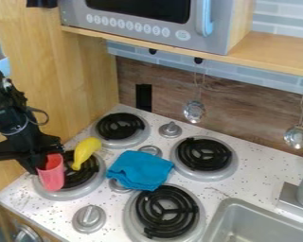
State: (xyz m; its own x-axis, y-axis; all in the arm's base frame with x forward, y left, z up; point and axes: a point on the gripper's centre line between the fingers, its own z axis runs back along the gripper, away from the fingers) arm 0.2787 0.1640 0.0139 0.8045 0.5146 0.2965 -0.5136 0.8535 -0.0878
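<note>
The black gripper (32, 159) hangs over the front left burner at the left side of the stove, against the upper left side of a pink cup (51, 174). That cup stands slightly tilted, its opening upward, at the burner's left part; whether it is gripped cannot be made out. Just right of the cup, a yellow banana (85, 151) lies slanted across the back edge of the same black coil. Farther right, a crumpled blue cloth (140, 170) lies between the burners, partly over the knobs there.
Other black coil burners sit at back left (120, 126), back right (204, 154) and front right (168, 211). A grey sink (243, 208) is at lower right, with a faucet base (293, 198) behind it. Metal ladles (194, 111) hang on the back wall under a shelf. A wooden wall (84, 85) borders the left.
</note>
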